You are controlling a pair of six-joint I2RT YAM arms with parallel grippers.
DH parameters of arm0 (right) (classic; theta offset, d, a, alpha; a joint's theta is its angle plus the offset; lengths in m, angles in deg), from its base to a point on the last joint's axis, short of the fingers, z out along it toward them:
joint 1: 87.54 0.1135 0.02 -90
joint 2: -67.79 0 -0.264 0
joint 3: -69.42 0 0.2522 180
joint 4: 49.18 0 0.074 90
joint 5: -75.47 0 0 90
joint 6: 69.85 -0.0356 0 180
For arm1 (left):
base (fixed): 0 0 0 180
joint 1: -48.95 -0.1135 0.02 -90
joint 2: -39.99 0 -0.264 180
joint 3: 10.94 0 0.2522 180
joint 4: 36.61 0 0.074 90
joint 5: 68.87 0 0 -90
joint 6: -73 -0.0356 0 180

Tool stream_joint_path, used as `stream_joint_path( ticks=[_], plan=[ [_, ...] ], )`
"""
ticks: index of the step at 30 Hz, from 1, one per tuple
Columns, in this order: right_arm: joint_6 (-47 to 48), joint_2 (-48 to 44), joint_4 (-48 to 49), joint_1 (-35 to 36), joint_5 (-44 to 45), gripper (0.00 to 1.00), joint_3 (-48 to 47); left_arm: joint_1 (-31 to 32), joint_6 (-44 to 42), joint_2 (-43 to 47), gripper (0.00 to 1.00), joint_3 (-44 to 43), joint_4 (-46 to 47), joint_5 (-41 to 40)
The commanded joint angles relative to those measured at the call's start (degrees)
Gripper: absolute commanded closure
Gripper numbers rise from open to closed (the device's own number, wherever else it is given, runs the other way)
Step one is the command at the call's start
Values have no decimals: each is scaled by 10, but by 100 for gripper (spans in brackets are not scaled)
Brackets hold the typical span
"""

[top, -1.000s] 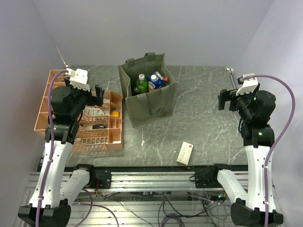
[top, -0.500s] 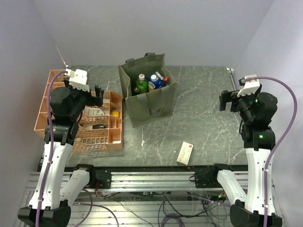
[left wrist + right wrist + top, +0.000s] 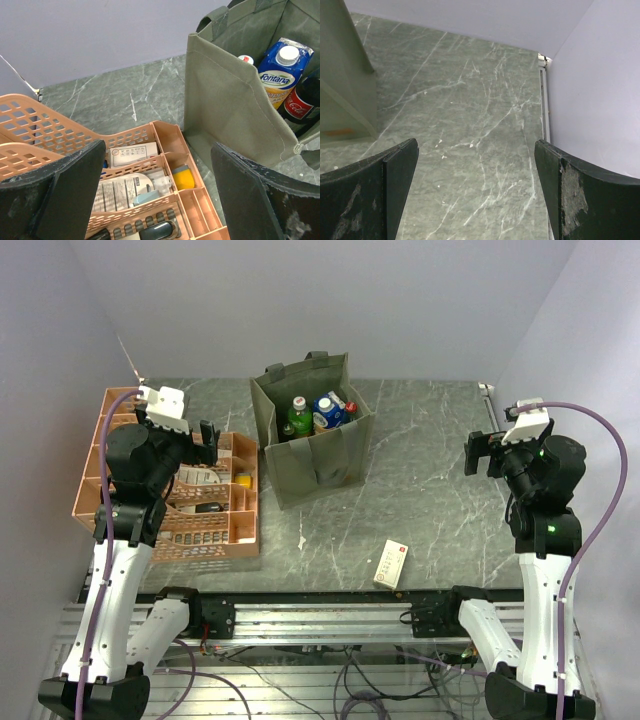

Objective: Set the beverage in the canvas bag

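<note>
The olive-green canvas bag (image 3: 315, 445) stands open at the back middle of the table. Inside it are a green bottle (image 3: 299, 416), a blue Fontana carton (image 3: 328, 410) and a dark cola bottle (image 3: 347, 407). The left wrist view shows the bag (image 3: 235, 105), the carton (image 3: 281, 67) and the cola bottle (image 3: 302, 102). My left gripper (image 3: 207, 440) is open and empty above the pink crate, left of the bag. My right gripper (image 3: 480, 452) is open and empty over bare table at the right. The bag's corner (image 3: 345, 90) shows in the right wrist view.
A salmon-pink lattice crate (image 3: 130, 530) at the left holds packets, a yellow item (image 3: 182, 177) and dark objects. A small white and red box (image 3: 391, 563) lies near the table's front edge. Walls close the back and both sides.
My right arm has shifted slightly to the right and away from the bag. My left arm and the bag's contents have not moved.
</note>
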Motion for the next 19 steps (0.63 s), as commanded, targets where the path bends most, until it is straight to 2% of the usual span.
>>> stream_joint_path(
  ticks=[1,19],
  plan=[
    [6,-6,1,-7,5,0,-7,-11,-5,8,4,-1,10,-4],
    [8,-6,-2,-6,-5,0,-7,-11,-5,7,4,1,8,-3]
  ],
)
